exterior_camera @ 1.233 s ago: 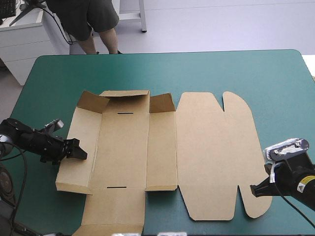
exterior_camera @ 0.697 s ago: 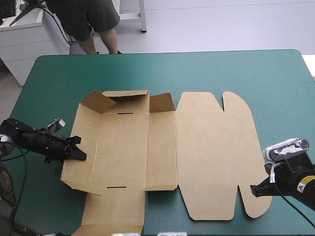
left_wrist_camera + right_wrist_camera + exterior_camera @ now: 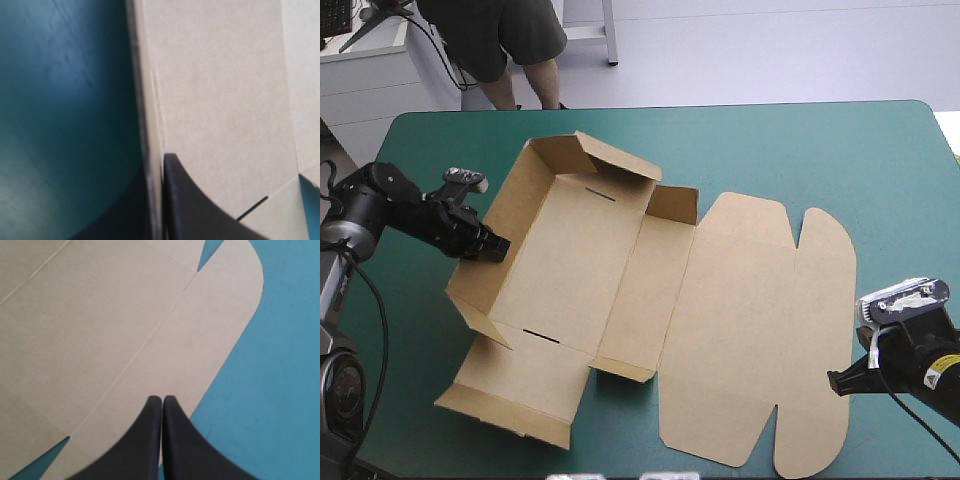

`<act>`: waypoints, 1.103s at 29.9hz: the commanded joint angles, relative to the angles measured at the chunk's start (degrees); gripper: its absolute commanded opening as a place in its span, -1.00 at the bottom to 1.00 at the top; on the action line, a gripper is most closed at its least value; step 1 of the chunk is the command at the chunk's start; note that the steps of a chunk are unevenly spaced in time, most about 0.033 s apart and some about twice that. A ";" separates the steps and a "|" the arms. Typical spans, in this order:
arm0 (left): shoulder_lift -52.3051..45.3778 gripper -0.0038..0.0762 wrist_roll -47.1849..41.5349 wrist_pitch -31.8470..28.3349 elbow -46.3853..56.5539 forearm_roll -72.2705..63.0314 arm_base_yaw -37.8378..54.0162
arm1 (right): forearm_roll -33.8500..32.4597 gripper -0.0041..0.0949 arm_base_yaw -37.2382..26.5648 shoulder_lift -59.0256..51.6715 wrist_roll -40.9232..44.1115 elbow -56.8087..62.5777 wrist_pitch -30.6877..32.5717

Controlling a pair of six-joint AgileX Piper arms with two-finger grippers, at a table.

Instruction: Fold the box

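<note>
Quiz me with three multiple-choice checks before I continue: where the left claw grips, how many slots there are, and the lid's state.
1. The left claw grips the box at its:
A. raised left wall
B. near flap
C. right wall
2. Dark slots in the floor:
A. one
B. two
C. four
3. The lid:
A. stands upright
B. lies flat on the teal-green cover
C. covers the tray

1 A: the left wrist view shows the wall's edge between its fingers.
2 B: one slot far, one near.
3 B: it lies spread out, with the shut right claw at its edge.
</note>
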 commanded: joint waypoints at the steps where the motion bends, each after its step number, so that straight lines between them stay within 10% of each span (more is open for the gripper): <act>1: -2.26 -0.92 -0.24 4.42 -10.89 6.25 -6.17 | -0.38 -0.94 -0.28 0.04 -0.49 -1.51 -3.98; 10: 0.68 -0.92 -0.25 1.76 -26.42 24.49 -19.12 | -0.38 -0.94 -0.28 0.04 -0.21 -1.61 -4.29; 33: 1.66 -0.92 16.60 -20.79 -20.31 34.33 -39.79 | -0.05 -0.94 -0.28 0.04 -0.05 -1.61 -4.34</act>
